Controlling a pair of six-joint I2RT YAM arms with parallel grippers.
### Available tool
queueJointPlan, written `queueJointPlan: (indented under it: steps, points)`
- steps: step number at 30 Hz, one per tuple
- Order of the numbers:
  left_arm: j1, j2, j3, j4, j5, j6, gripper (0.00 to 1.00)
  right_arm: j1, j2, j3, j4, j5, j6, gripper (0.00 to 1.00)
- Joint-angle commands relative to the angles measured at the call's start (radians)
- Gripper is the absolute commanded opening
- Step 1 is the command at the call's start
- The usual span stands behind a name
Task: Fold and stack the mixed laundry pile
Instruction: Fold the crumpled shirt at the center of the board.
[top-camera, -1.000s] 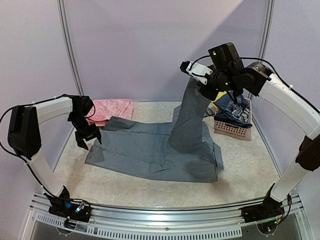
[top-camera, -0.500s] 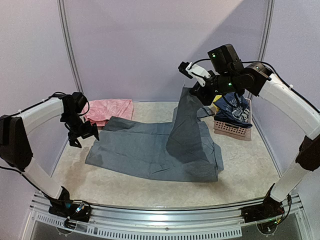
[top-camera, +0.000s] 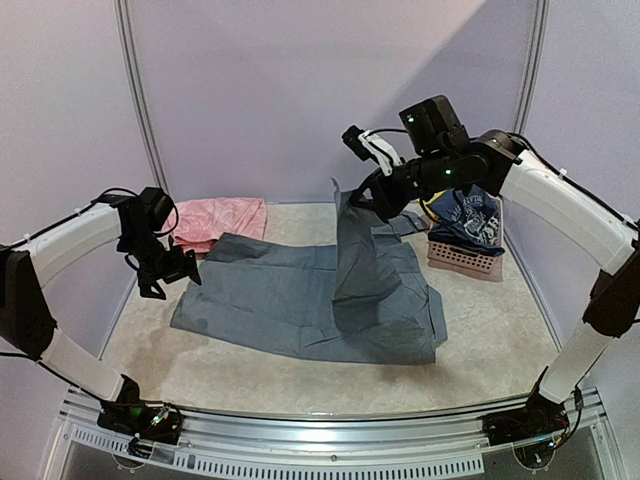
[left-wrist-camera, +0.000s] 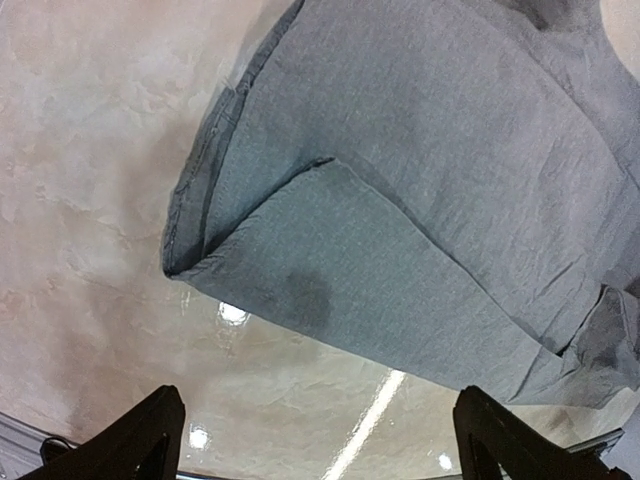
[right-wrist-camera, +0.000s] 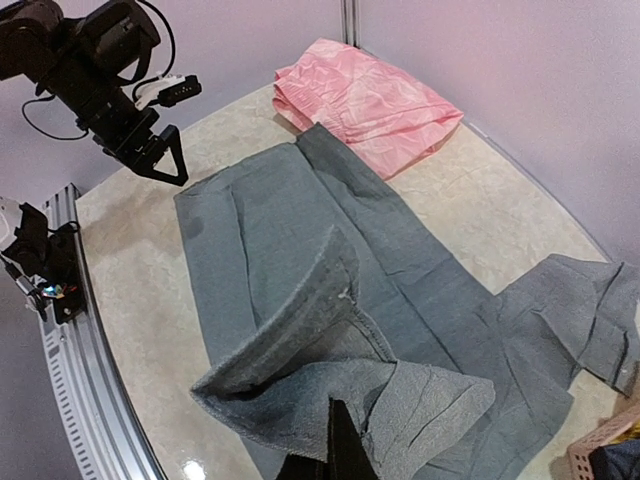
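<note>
The grey collared shirt (top-camera: 290, 300) lies spread over the middle of the table. My right gripper (top-camera: 370, 195) is shut on one part of it and holds that part up, so a tall fold hangs down onto the rest. In the right wrist view the bunched grey cloth (right-wrist-camera: 330, 370) wraps my right gripper (right-wrist-camera: 345, 445). My left gripper (top-camera: 160, 278) hovers open by the shirt's left corner and holds nothing. In its own view the left gripper (left-wrist-camera: 320, 450) stands over bare table below the shirt's hem (left-wrist-camera: 400, 200). A navy top (top-camera: 468, 222) fills the basket.
A folded pink cloth (top-camera: 222, 218) lies at the back left, touching the shirt's far corner. The pink slatted basket (top-camera: 465, 260) stands at the back right. The enclosure walls are close behind, and the metal rail (top-camera: 330, 435) runs along the near edge.
My right gripper has carried the lifted shirt part leftward. My left gripper has opened wider and drawn slightly left of the shirt's corner.
</note>
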Motion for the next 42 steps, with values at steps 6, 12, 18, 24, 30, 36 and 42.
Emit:
queueJointPlan:
  steps: [6, 12, 18, 24, 30, 36, 42]
  points:
    - [-0.056, -0.077, -0.053, 0.033, 0.017, -0.032, 0.95, 0.013, 0.134, -0.02, 0.169, -0.164, 0.149, 0.0]
    - [-0.066, -0.107, -0.05, 0.011, 0.018, -0.033, 0.95, 0.014, 0.241, -0.012, 0.273, -0.23, 0.212, 0.0]
    - [-0.07, -0.12, -0.049, 0.0, 0.022, -0.033, 0.94, 0.016, 0.335, 0.004, 0.364, -0.29, 0.308, 0.0]
    - [-0.075, -0.125, -0.048, 0.003, 0.03, -0.037, 0.94, 0.02, 0.397, 0.004, 0.487, -0.349, 0.444, 0.0]
    - [-0.079, -0.124, -0.046, 0.01, 0.035, -0.034, 0.93, 0.031, 0.456, 0.011, 0.565, -0.387, 0.558, 0.0]
    - [-0.083, -0.128, -0.045, 0.014, 0.039, -0.031, 0.93, 0.032, 0.478, 0.021, 0.562, -0.36, 0.601, 0.0]
    - [-0.086, -0.131, -0.044, 0.025, 0.054, -0.025, 0.92, 0.031, 0.492, 0.074, 0.523, -0.354, 0.619, 0.0]
